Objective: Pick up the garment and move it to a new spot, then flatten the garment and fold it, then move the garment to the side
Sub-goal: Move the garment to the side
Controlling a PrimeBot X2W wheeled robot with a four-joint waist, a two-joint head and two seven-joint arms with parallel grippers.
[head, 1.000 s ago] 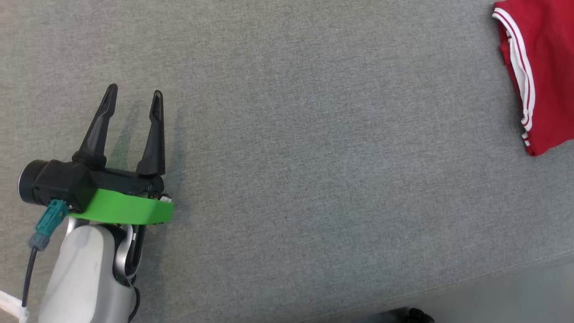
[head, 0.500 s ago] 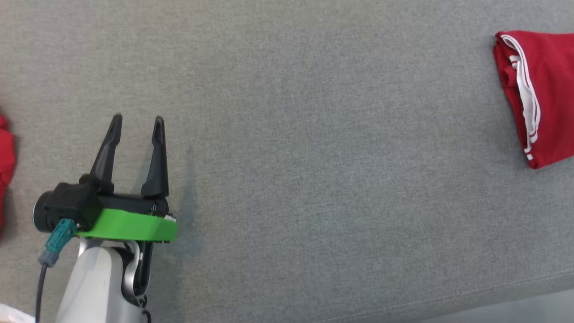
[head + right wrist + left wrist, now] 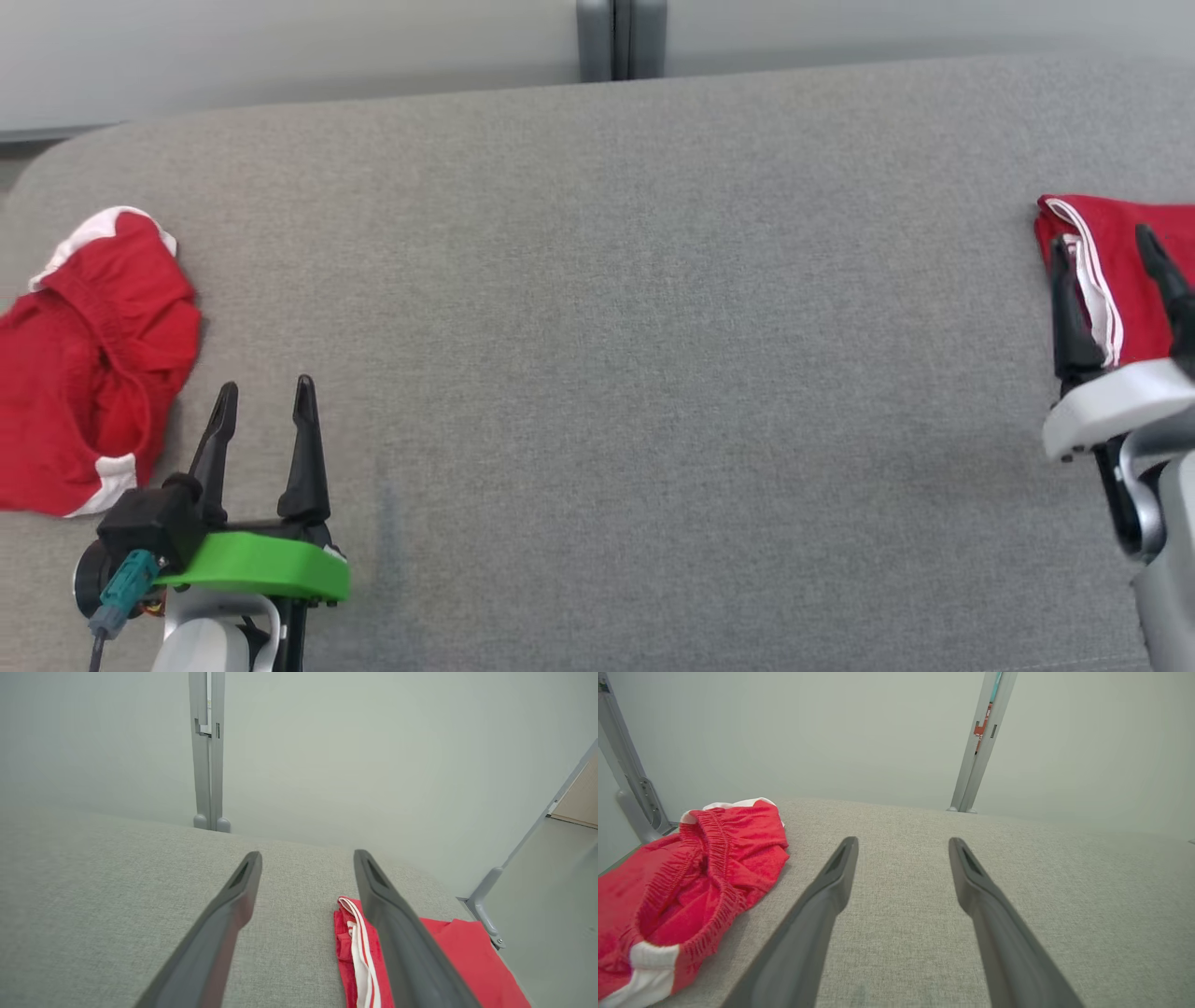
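A folded red garment with white stripes lies flat at the far right of the grey padded table. My right gripper hovers over its near left edge, open and empty. In the right wrist view the folded garment lies under and beside the right finger of that gripper. A second red garment with white trim, crumpled, lies at the far left. My left gripper stands open and empty just right of it. In the left wrist view the crumpled garment shows its elastic waistband, left of the open left gripper.
A pale wall runs behind the table, with a grey upright post at mid back. The table's back left corner is rounded. A grey frame leg stands behind the crumpled garment, and a grey bracket sits past the folded one.
The head camera has tilted up, so the whole picture has shifted down. The crumpled garment, the back wall and my open right gripper have come into view. The folded garment lies as before.
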